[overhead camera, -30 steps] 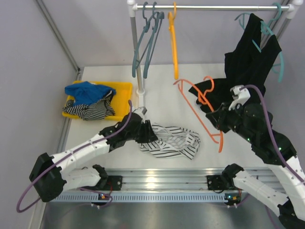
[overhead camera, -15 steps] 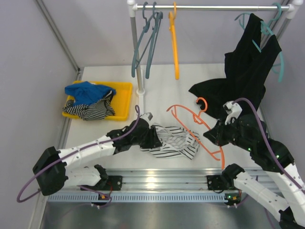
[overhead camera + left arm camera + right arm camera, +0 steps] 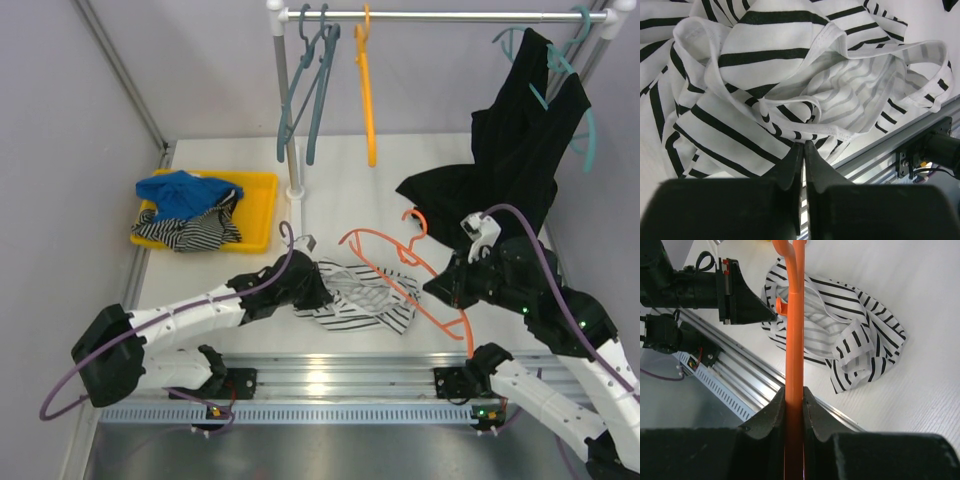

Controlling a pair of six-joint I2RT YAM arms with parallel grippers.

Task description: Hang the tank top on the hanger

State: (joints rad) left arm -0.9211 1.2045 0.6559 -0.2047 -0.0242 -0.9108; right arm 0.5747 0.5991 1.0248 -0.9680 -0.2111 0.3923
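The tank top (image 3: 368,296), white with thin black stripes, lies crumpled on the table near the front edge. My left gripper (image 3: 322,290) is at its left side. In the left wrist view my left gripper (image 3: 804,145) is shut, pinching the hem of the tank top (image 3: 765,65) at its tips. My right gripper (image 3: 447,285) is shut on the red-orange hanger (image 3: 360,233) and holds it well above the top's right half. In the right wrist view the hanger (image 3: 795,315) runs straight out from my right gripper (image 3: 794,390) over the tank top (image 3: 840,320).
A yellow tray (image 3: 260,186) at the back left holds a blue garment and a boldly striped one. The clothes rail (image 3: 440,15) carries teal hangers (image 3: 312,90), a yellow-orange hanger (image 3: 366,90) and a black garment (image 3: 520,140). An aluminium rail (image 3: 330,375) runs along the front edge.
My left gripper has reached the tank top and shut on its hem. My right arm has carried the hanger left and nearer, over the top.
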